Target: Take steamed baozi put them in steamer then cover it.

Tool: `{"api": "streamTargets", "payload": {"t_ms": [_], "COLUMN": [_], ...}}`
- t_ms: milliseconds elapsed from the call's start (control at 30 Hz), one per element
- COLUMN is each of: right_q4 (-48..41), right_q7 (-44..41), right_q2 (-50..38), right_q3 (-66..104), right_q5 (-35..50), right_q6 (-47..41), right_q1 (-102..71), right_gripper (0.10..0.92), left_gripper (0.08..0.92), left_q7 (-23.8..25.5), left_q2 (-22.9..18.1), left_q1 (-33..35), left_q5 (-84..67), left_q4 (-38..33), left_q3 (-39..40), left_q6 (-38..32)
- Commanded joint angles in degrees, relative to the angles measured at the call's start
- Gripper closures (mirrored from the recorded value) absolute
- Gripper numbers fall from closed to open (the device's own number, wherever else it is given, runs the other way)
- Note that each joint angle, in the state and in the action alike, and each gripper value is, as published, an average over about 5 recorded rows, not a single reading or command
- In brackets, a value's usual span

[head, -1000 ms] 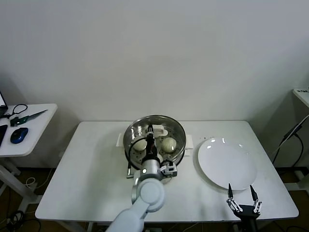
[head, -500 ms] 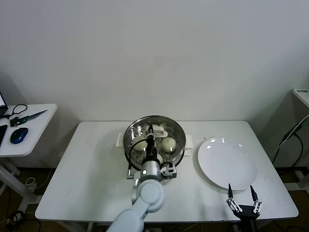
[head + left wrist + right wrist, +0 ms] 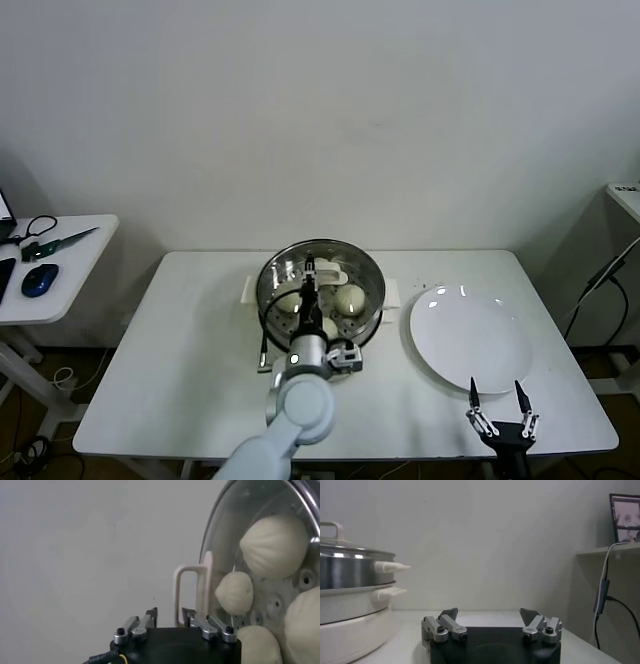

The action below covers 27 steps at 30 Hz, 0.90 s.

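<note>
The steamer (image 3: pixel 320 300) stands at the back middle of the white table, with the clear glass lid and its white handle (image 3: pixel 326 270) resting on it. Several cream-white baozi (image 3: pixel 349 298) lie inside on the perforated tray and show through the glass. In the left wrist view the baozi (image 3: pixel 274 539) sit beside the lid handle (image 3: pixel 192 592). My left gripper (image 3: pixel 310 272) hovers over the lid, open, its fingertips (image 3: pixel 150 615) on either side of the handle. My right gripper (image 3: pixel 497 408) is open and empty near the table's front right edge; the right wrist view shows it too (image 3: pixel 490 612).
An empty white plate (image 3: pixel 470 340) lies right of the steamer. The steamer's white base and side handle (image 3: pixel 392 567) show in the right wrist view. A side table (image 3: pixel 50 280) with a mouse and scissors stands to the left. A cable hangs at the far right.
My left arm's wrist has stayed almost in place. The lid stays on the steamer. The right arm has barely moved.
</note>
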Motion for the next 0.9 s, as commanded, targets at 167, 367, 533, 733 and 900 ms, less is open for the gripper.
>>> {"api": "streamTargets", "payload": {"t_ms": [167, 367, 533, 733, 900], "right_q4": [1.1, 3.1, 4.4, 3.9, 2.6], "right_q7": [2.0, 4.3, 4.0, 1.8, 1.5], "right_q2": [-1.1, -3.2, -3.9, -5.2, -5.7], "right_q3": [-1.7, -3.7, -3.6, -4.0, -4.2], "right_q5": [0.7, 1.4, 1.3, 2.5, 3.3], "right_q6": [-3.9, -4.6, -5.7, -4.8, -4.3], "right_q1": [0.2, -0.1, 0.4, 1.0, 2.1], "right_gripper": [0.203, 0.203, 0.203, 0.203, 0.203], "left_gripper": [0.465, 0.291, 0.192, 0.177, 0.177], "left_q7": [-0.2, 0.5, -2.5, -13.8, -24.6], "left_q2": [1.7, 6.1, 9.5, 13.1, 12.7], "left_q1": [0.0, 0.6, 3.2, 8.8, 15.2], "left_q5": [-3.1, -11.7, -21.6, -42.1, -69.3], "left_q4": [-2.8, -10.4, -16.7, -20.5, -21.6], "left_q3": [0.5, 2.6, 2.9, -6.2, -23.7], "left_q6": [0.2, 1.9, 1.9, -10.9, -24.3]}}
